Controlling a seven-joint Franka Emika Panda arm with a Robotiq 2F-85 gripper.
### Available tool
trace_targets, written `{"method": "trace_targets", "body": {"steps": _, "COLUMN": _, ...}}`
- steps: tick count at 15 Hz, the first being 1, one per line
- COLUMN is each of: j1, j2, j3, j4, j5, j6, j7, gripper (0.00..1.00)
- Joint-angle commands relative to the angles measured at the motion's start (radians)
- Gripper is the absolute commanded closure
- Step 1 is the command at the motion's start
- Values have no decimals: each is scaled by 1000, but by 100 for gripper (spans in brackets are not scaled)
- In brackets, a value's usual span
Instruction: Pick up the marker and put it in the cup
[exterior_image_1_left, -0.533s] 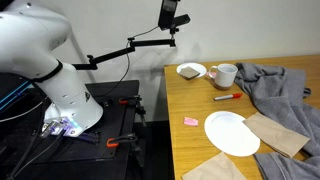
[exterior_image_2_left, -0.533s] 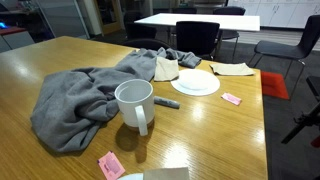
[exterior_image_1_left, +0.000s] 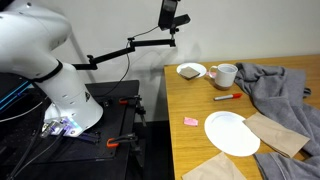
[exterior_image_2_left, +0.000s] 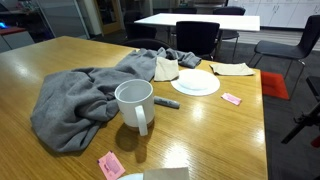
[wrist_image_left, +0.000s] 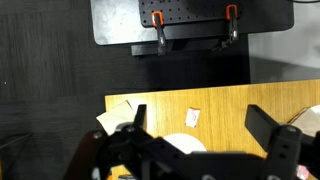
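In the wrist view the gripper (wrist_image_left: 196, 110) hangs above the desk (exterior_image_1_left: 186, 100), off its robot-side edge. Its fingers (wrist_image_left: 138, 120) are spread wide apart with nothing between them. In both exterior views the marker (exterior_image_1_left: 226, 98) (exterior_image_2_left: 166, 102) lies flat on the bare wood toward the middle of the desk, apart from the cup (exterior_image_1_left: 224, 75) (exterior_image_2_left: 134, 103). It sits between the cup and the plate (exterior_image_1_left: 232, 133) and just beside the hem of the grey cloth (exterior_image_1_left: 285, 90). The cup stands upright near the far edge of the desk in an exterior view. The shallow bowl (exterior_image_1_left: 191, 71) is beside it, toward the far corner on the robot's side. A pink sweetener packet (exterior_image_1_left: 190, 121) lies near the robot-side edge, level with the plate. A brown paper sheet (exterior_image_1_left: 277, 133) lies next to the plate, on the side away from the robot. The robot's white base (exterior_image_1_left: 55, 80) stands on a black platform beside the desk.
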Motion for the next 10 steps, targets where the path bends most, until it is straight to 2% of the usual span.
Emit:
{"method": "trace_targets", "body": {"steps": 1, "j1": -4, "j2": 1, "j3": 3, "j4": 2, "j5": 1, "j6": -2, "j7": -1, "gripper": 0}}
{"method": "trace_targets", "body": {"steps": 10, "j1": 44, "j2": 76, "j3": 48, "j4": -22, "j5": 11, "j6": 169, "j7": -12, "gripper": 0}}
